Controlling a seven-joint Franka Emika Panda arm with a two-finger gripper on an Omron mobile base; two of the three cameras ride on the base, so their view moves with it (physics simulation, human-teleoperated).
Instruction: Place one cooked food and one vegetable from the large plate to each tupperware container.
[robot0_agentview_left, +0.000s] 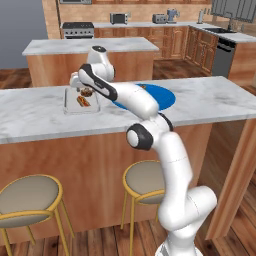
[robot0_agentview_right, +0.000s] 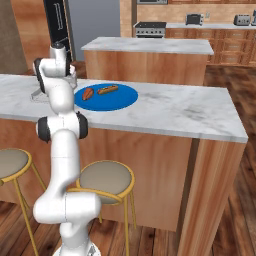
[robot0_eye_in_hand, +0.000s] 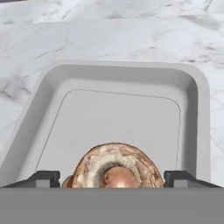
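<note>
A: Where's the gripper (robot0_eye_in_hand: 113, 178) now?

B: Over the pale tray (robot0_agentview_left: 70, 107) near the left end of the worktop (robot0_agentview_left: 210, 100). In the hand view the two tips stand wide, one on each side of the brown lumpy vegetable (robot0_eye_in_hand: 114, 168), with a gap between each tip and its sides. I'd judge it let go, or nearly; whether a pad touches it I cannot tell.

A: So the vegetable is in the tray?

B: It sits inside the rim, by the edge nearest the hand camera. From the left base view a hot dog (robot0_agentview_left: 83, 101) lies in the same tray, with the brown piece just beyond it.

A: And the rest?

B: On the blue plate (robot0_agentview_right: 127, 97), mid-worktop, lie a second hot dog (robot0_agentview_right: 107, 90) and the carrot-like piece (robot0_agentview_right: 88, 93), apart from each other. There is no other tray in these views.

A: What could go wrong?

B: The brown piece is round, so it could roll if a tip brushes it as the hand lifts. A slanted lift could also drag it toward the rim, or nudge the hot dog beside it. Straight up looks safest. After that, the carrot piece is smooth and tapered, so it may slip out of a pinch near its thin end.
</note>
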